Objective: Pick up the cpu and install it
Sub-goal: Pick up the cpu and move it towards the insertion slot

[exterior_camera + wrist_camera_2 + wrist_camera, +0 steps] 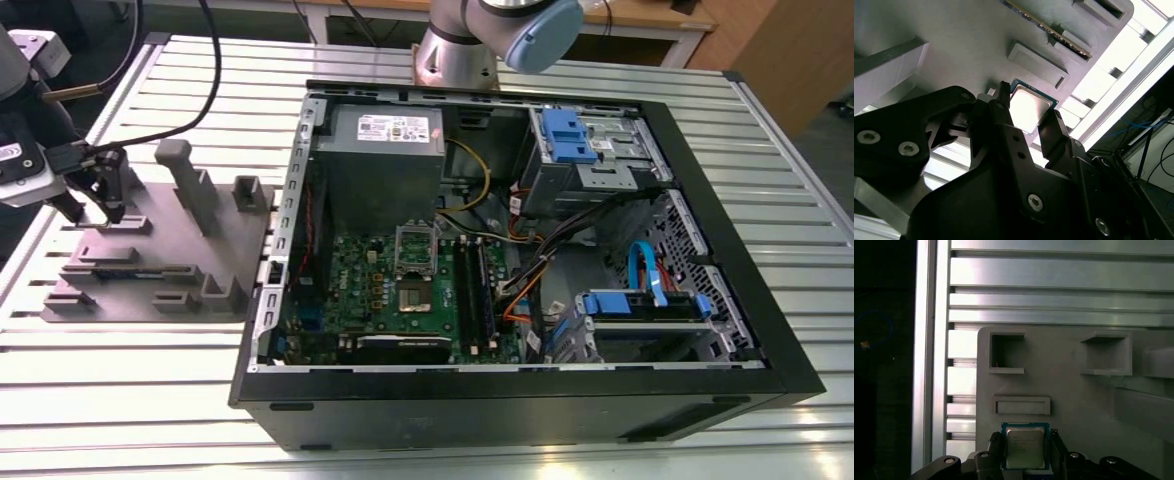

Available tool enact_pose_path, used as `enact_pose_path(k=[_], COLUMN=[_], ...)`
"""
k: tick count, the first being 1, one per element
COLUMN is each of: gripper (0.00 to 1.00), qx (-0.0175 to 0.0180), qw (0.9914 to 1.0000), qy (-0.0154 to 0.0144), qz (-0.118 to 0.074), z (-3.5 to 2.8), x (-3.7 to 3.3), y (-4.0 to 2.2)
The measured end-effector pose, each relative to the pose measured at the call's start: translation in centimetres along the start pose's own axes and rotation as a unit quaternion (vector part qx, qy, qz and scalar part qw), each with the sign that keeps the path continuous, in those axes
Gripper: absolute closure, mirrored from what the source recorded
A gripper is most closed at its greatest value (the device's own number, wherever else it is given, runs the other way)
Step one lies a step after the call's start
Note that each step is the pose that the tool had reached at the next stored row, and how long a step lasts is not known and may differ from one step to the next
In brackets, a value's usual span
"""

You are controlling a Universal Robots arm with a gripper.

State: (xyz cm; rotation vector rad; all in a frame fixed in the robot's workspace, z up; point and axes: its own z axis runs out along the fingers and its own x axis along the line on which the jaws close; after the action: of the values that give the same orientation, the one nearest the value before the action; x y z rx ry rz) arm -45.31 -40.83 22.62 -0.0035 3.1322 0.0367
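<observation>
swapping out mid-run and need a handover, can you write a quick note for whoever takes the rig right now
Gripper: low over the grey holder, right at the cpu. It has a grip on the cpu.
Cpu: at the holder, on the exterior view's left, well apart from the open computer case.
Done: the approach, since the gripper is at the cpu.
Left: the cpu is not yet on the motherboard inside the case, so the install is not done.

Tall fixture posts (183,172) beside claw (94,215)
</observation>
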Motion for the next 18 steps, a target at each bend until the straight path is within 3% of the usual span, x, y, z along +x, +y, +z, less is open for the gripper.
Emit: enact_pose_path(k=[18], gripper=[0.53], qx=[-0.0001], qw=[1.00000], qy=[-0.0002], qz=[0.000], z=[-0.50], x=[-0.01], y=[0.01])
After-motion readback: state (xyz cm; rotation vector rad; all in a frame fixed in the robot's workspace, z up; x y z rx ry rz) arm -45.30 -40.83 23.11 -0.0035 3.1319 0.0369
